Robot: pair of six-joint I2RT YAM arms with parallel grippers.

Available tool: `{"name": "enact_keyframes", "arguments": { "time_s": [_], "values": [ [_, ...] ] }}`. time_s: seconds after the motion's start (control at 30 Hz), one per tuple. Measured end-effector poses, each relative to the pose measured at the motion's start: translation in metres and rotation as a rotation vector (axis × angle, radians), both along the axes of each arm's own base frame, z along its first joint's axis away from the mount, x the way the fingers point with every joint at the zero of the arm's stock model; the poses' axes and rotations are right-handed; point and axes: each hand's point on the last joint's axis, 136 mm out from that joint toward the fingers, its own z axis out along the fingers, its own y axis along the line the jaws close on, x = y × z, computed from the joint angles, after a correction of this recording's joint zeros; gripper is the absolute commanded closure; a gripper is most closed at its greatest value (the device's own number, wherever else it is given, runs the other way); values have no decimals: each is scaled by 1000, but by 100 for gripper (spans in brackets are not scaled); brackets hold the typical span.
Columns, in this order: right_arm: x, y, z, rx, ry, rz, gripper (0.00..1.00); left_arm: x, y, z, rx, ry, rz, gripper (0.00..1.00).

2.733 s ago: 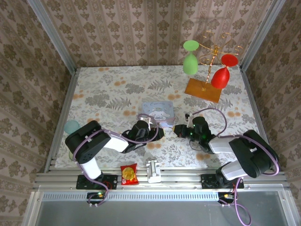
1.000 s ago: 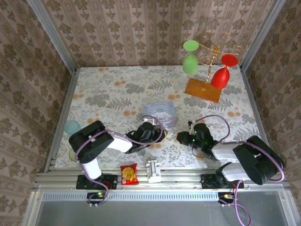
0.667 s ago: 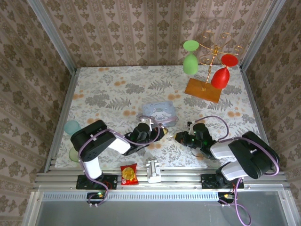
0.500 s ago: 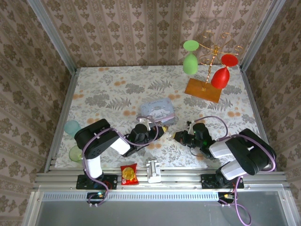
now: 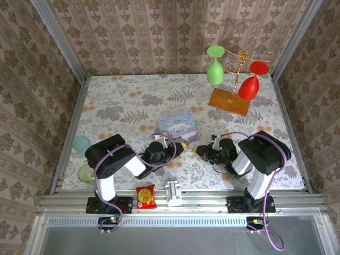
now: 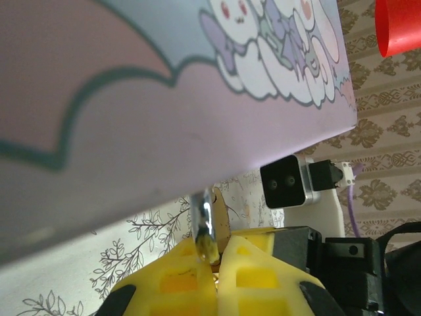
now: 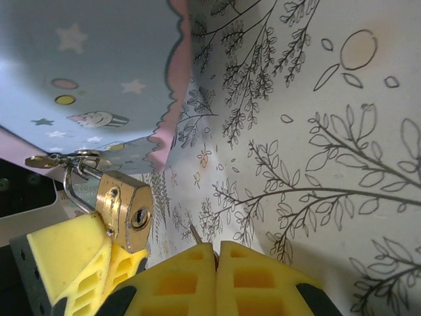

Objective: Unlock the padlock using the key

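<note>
I am at the step where the key has to go into the lock. My left gripper [image 6: 214,249] has its two yellow fingers pressed tight on the padlock [image 7: 125,209]. It holds the lock up off the table [image 7: 316,131], right next to the edge of the pale blue tin [image 7: 85,72]. The silver shackle [image 7: 75,176] sticks out of the gold body and looks closed to me, so I think the lock is not open yet. The keyhole [image 7: 138,218] is a small dark hole on the end of the lock, and it faces my other gripper. My right gripper [image 7: 216,250] is squeezed together too, and a thin little tip pokes out between its fingers. I think that is the key [image 7: 195,233]. The key tip is near the lock but not touching it. It sits a bit lower than the hole and off to one side. Next I think I need to lift the key tip a little and slide it toward the hole until the two line up. Then I can push it straight in and turn it. That calls for very small, slow moves, because the hole is tiny. If I come in crooked, the key could bump the gold face and slip in my fingers, or push the lock out of my left grip.
</note>
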Motion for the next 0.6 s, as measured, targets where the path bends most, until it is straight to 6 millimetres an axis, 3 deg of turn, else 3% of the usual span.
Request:
{"name": "enact_keyframes", "arguments": {
  "time_s": [0.6],
  "values": [
    [11,3,22,87,-24,10,100,-2,3,4,-42,20,12,100]
  ]
}}
